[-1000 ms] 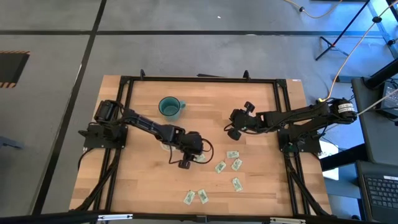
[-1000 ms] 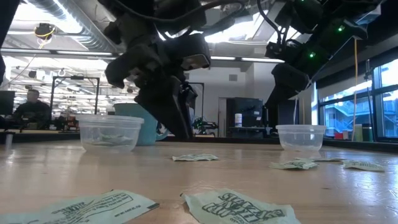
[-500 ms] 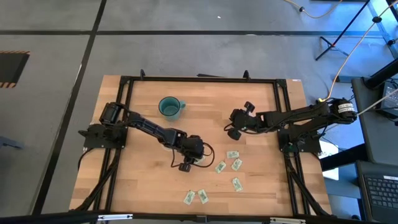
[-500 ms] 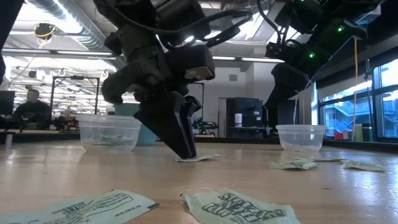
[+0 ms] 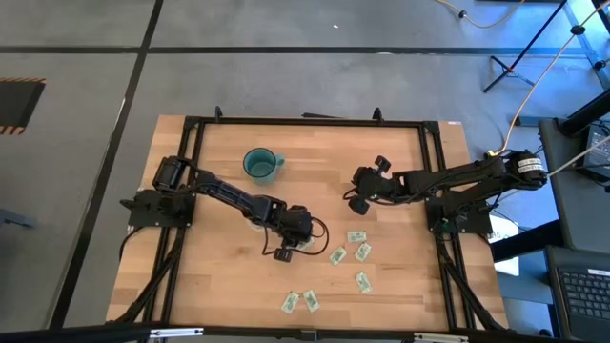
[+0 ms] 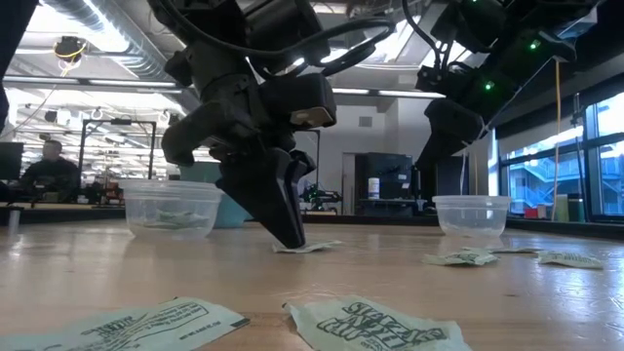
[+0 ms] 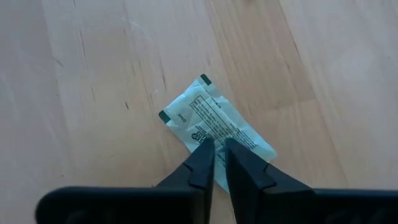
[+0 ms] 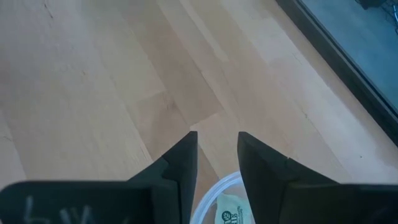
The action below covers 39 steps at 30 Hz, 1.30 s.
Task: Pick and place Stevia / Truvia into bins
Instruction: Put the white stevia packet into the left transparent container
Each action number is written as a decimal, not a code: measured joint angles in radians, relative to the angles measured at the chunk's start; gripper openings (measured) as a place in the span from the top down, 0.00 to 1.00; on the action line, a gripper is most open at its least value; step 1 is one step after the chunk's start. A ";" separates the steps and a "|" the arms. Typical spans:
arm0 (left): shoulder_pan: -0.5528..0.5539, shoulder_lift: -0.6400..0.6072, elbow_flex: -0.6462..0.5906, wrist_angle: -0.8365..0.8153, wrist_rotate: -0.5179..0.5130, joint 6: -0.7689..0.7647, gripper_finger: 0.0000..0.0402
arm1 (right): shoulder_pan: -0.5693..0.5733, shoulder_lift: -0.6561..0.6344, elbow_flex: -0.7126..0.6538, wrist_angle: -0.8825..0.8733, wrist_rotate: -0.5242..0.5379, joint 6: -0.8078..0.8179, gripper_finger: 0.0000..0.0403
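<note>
Sachet (image 7: 216, 129) under left claw (image 7: 217, 147) tips, print legible only from wrist.

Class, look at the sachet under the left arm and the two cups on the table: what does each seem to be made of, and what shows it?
Sachet: probably matte paper, creased and printed. Cups: apparently clear glossy plastic, since the room shows through their walls.

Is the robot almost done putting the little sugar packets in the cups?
Not yet. Both clear plastic cups already hold packets. The left gripper is at one white-and-green paper sachet on the wooden table; the right gripper waits above its cup. Several sachets still lie loose.
</note>
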 joint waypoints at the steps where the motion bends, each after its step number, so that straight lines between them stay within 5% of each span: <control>1: 0.000 0.000 0.000 0.000 -0.001 0.001 0.93 | 0.000 0.000 0.000 0.000 0.000 0.000 0.71; 18: -0.016 0.000 0.000 -0.009 -0.032 0.012 0.77 | 0.000 0.000 0.000 0.000 0.000 0.000 0.71; 39: -0.013 -0.055 -0.007 -0.086 -0.065 0.038 0.99 | 0.000 0.000 0.000 0.000 0.000 -0.004 0.71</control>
